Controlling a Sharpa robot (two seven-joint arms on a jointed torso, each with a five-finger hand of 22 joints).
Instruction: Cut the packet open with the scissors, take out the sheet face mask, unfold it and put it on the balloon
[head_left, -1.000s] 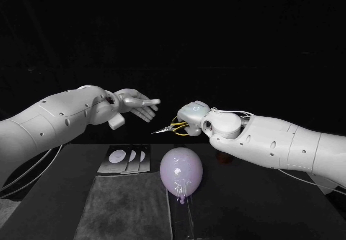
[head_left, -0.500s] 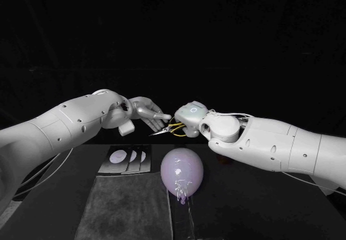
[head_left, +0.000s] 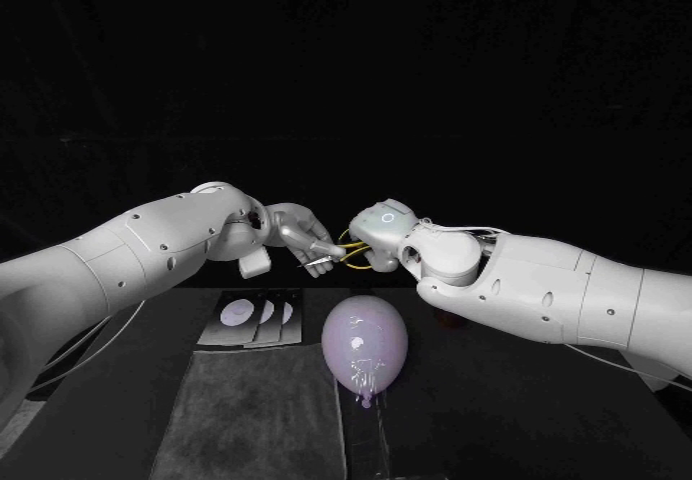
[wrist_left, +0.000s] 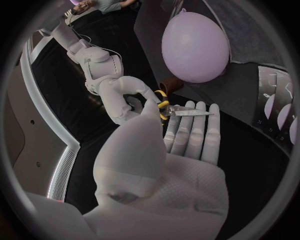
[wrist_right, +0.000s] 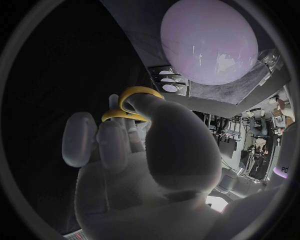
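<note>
Above the table (head_left: 548, 400), both hands meet in mid-air, well clear of the surface. Status of the right hand (head_left: 387, 230): it grips the scissors (head_left: 335, 260). The right wrist view shows the yellow handle loops seated on its fingers. The blades appear closed together and point at the left hand (head_left: 296, 232).

Status of the left hand: it holds nothing. Its fingers (wrist_left: 199, 132) are straight and side by side, with the palm turned toward the scissors. In the left wrist view the blades lie across the ends of these fingers. Whether metal and fingers touch cannot be determined.

Position of the balloon (head_left: 364, 342): it lies on the table below the scissors, pale purple, knot end toward the robot, well apart from both hands.

Position of the packets (head_left: 257, 315): three overlap in a row on the table, just beside the balloon on the robot's left and below the left hand. Neither hand touches them. A grey mat (head_left: 253, 410) lies flat between the packets and the robot, its edge alongside the balloon.
</note>
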